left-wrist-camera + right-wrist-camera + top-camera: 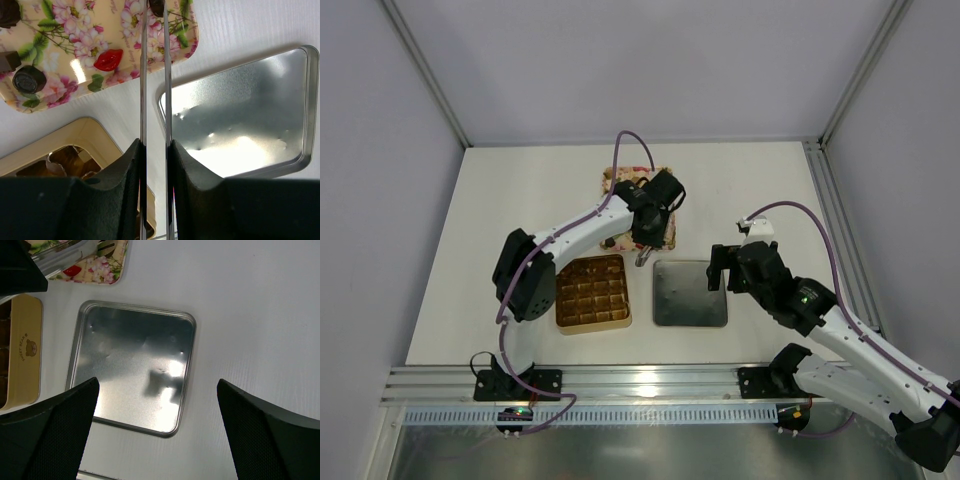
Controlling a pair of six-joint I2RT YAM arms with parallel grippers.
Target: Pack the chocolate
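Observation:
The chocolate (592, 290) is the loose pieces on the floral tray; a brown grid of mostly empty compartments sits in a square gold box (563, 322) at the front left. In the left wrist view a corner of that box (75, 132) shows brown compartments (70, 161). My left gripper (650, 232) (155, 146) hangs over the near edge of the floral tray and is shut on a pair of thin metal tongs (143, 75). The tongs' blades run almost parallel, and a small dark piece (156, 6) sits between their tips at the frame's top edge. My right gripper (725, 268) (157, 385) stands wide open above the lid's right side, holding nothing.
The metal lid (690, 292) (245, 125) (135, 365) lies inside-up right of the box. The pink-floral tray (620, 178) (75, 45) behind holds a red lip-shaped sweet (108, 59) and dark round pieces (29, 79). Walls enclose the table's back and sides.

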